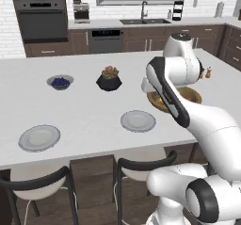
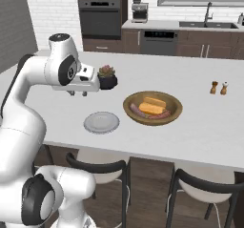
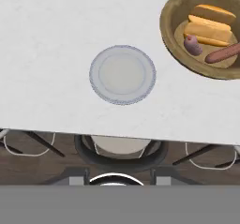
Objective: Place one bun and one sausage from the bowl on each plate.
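The golden-brown bowl (image 2: 175,107) (image 3: 169,35) (image 1: 194,98) stands on the white counter. It holds two orange-yellow buns (image 2: 152,106) (image 3: 209,25) and two pinkish sausages (image 2: 137,111) (image 3: 223,53). One pale-grey plate (image 2: 101,122) (image 3: 122,75) (image 1: 138,121) lies bare to the left of the bowl. A second plate (image 1: 39,138) lies bare at the counter's near left. My gripper (image 2: 78,93) (image 3: 118,178) hovers high over the plate beside the bowl. It is open, its fingertips (image 3: 78,178) apart with nothing between them.
A black plant pot (image 1: 109,80) (image 2: 107,80) and a small grey bowl of blue berries (image 1: 60,82) stand farther back. Salt and pepper shakers (image 2: 218,88) (image 1: 205,72) are beyond the bowl on the right. Stools (image 2: 100,167) (image 3: 119,148) sit under the counter's front edge.
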